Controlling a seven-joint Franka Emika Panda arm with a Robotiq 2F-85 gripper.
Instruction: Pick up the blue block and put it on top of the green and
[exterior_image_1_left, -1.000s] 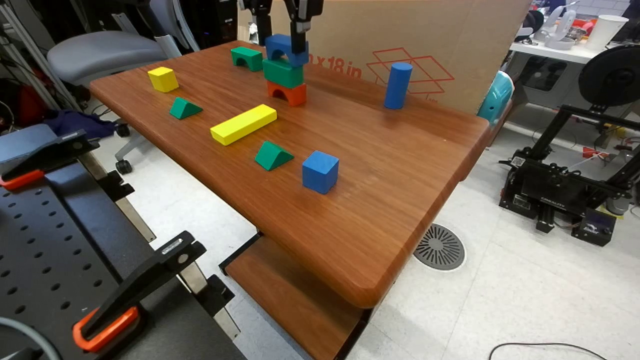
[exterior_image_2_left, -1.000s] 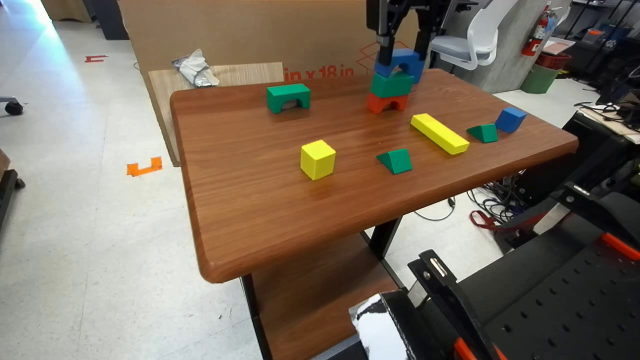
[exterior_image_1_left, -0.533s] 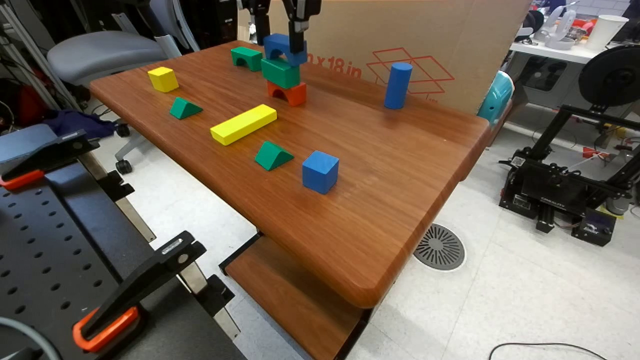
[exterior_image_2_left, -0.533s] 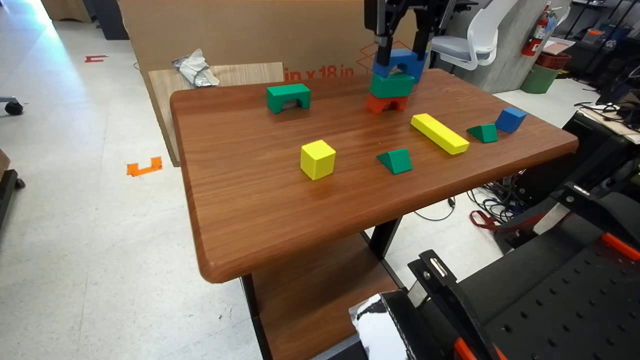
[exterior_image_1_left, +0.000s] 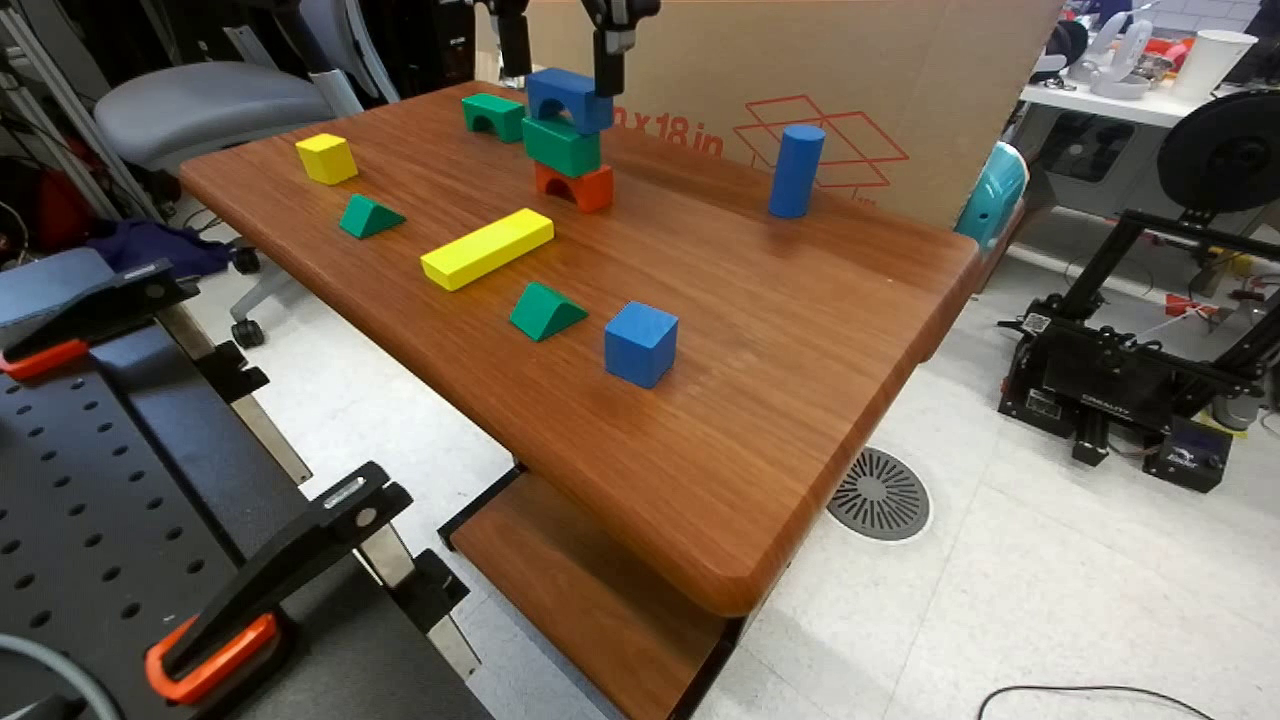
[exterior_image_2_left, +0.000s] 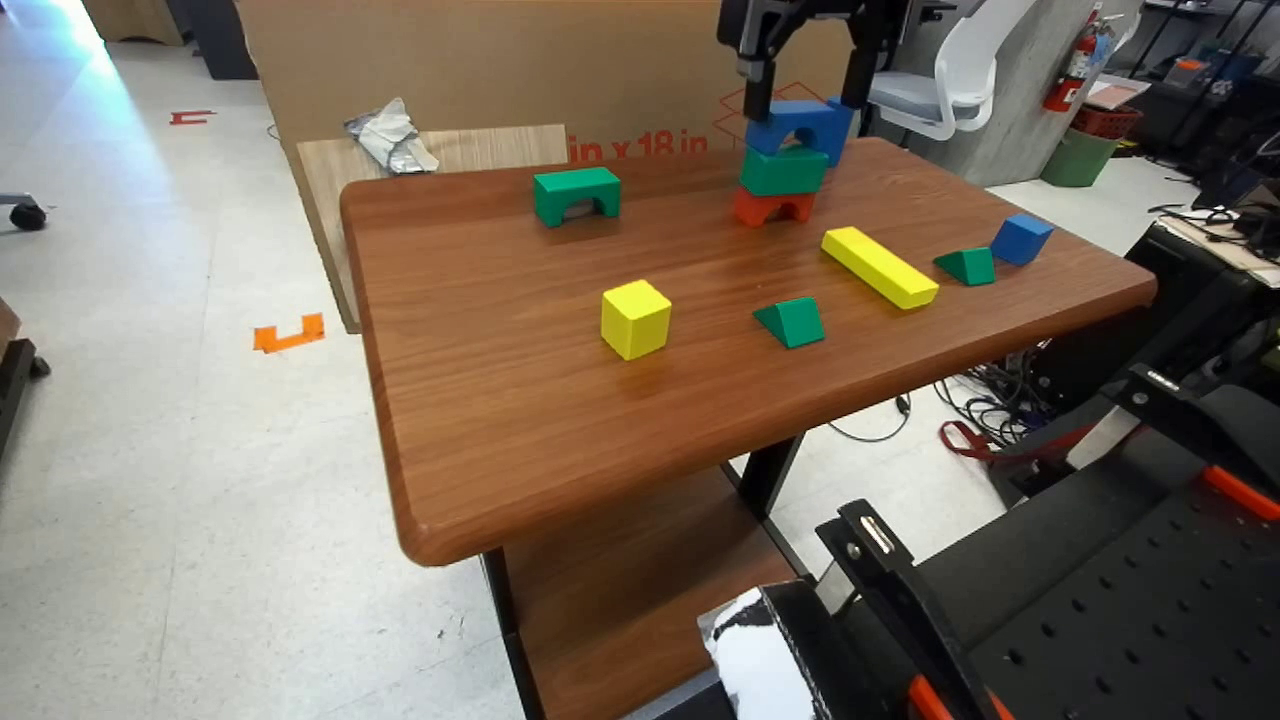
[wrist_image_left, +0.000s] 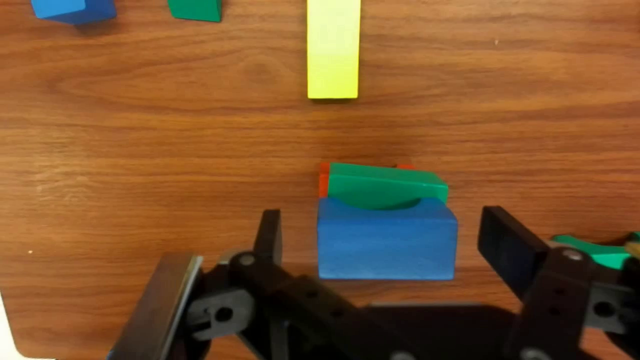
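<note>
While the claw stands with fingers apart either side, gaps at both ends in the wrist view, the blue arch sits on the green block, notch down. Under it: red arch, on the table; a strip of red shows past green's edge in the wrist view. Next out: yellow bar, flat, then green arch, notch down, partly behind the claw in the wrist view. Further: a wedge between bar and yellow cube; another wedge just beside the blue cube. Cylinder upright, well apart from the red arch. Cardboard behind the table in both exterior views.
</note>
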